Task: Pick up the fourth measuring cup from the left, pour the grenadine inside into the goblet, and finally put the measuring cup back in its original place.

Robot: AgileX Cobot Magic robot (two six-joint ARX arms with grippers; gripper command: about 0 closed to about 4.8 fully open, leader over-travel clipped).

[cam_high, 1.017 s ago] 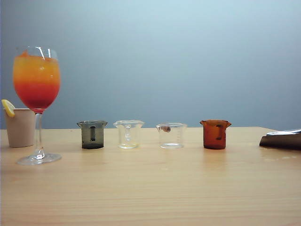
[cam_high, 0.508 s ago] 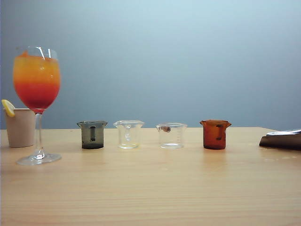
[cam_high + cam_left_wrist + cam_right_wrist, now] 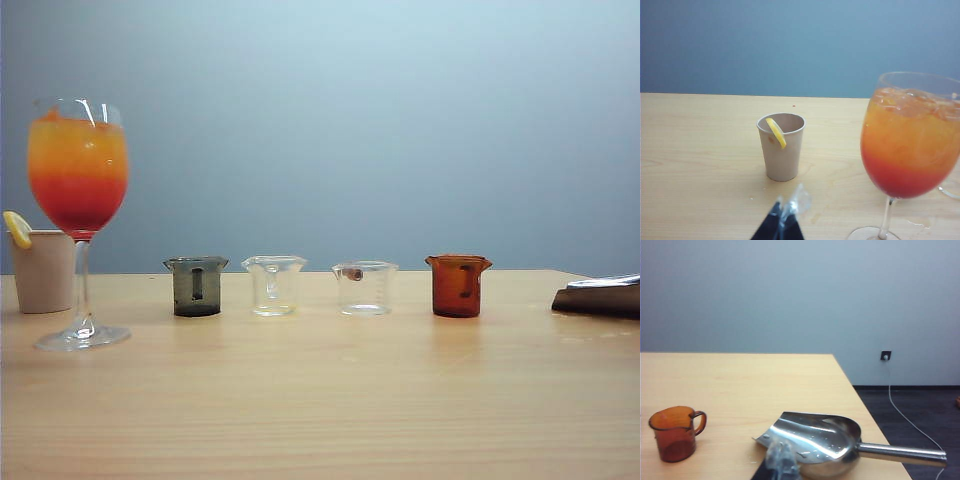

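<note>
The fourth measuring cup, amber with a side handle, stands upright at the right end of the row of cups; it also shows in the right wrist view. Its tinted wall hides whether grenadine is inside. The goblet stands far left, holding an orange drink over a red layer, and appears close in the left wrist view. My left gripper is shut and empty, short of the goblet. My right gripper is shut and empty, apart from the amber cup. Neither gripper shows in the exterior view.
A beige cup with a lemon slice sits behind the goblet. A smoky grey cup and two clear cups fill the row. A metal scoop lies just beyond my right gripper, near the table's right edge.
</note>
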